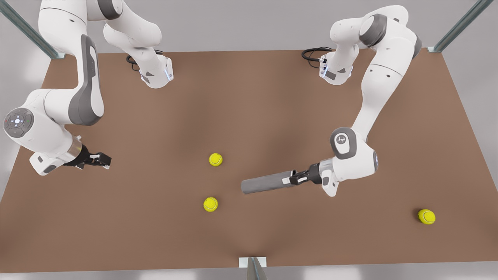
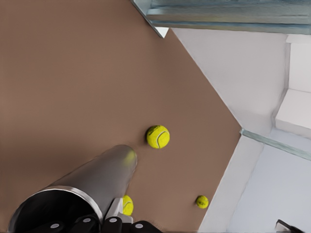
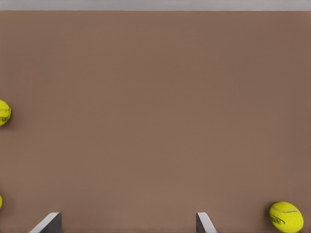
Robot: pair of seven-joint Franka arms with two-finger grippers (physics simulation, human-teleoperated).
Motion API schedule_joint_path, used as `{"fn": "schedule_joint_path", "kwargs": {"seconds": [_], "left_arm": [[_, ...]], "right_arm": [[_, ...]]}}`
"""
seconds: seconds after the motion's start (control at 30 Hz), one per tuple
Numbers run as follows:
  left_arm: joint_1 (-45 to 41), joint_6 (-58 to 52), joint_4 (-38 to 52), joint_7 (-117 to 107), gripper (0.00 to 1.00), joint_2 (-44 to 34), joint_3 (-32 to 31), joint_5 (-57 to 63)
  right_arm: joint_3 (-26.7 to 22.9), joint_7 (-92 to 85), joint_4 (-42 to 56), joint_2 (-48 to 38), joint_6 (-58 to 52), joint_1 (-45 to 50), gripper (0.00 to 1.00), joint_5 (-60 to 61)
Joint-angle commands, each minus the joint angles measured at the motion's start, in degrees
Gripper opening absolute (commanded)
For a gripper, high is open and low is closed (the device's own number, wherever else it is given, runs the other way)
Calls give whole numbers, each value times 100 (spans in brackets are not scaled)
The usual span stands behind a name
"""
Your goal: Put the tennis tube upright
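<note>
Left hand [image 1: 292, 179] reaches low and level, clamping the tennis tube [image 1: 264, 184] by its rim; right hand [image 1: 102, 160] waits spread wide over the surface [image 1: 249, 97].

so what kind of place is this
Probably a simulated robot test bench: a bare brown table with metal frame struts, two Franka arms mounted on it, and loose tennis balls beside a tennis tube.

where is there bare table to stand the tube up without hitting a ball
The tennis tube, held at its rim by the left gripper, has bare table behind it toward the arm bases. More lies between it and the lone ball. Two balls crowd its free end.
</note>
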Motion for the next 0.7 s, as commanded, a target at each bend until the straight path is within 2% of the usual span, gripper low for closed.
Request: {"fn": "schedule_joint_path", "kwargs": {"seconds": [0.0, 0.13, 0.2, 0.43, 0.67], "left_arm": [[6, -29, 0, -25, 21, -30, 0, 428], [50, -117, -88, -218, 21, -223, 17, 682], [50, -214, -79, -754, 21, -364, 17, 1263], [173, -522, -70, -1510, 21, -698, 26, 2212], [287, -662, -44, -1528, 21, -786, 26, 2678]], "right_arm": [[2, 0, -2, -2, -2, 0, 100, 0], [19, -9, 25, -11, 7, 0, 100, 0], [19, -9, 25, -19, -11, 0, 100, 0], [19, -9, 25, 25, 25, 0, 100, 0], [19, -9, 25, 33, 60, 0, 100, 0]]}}
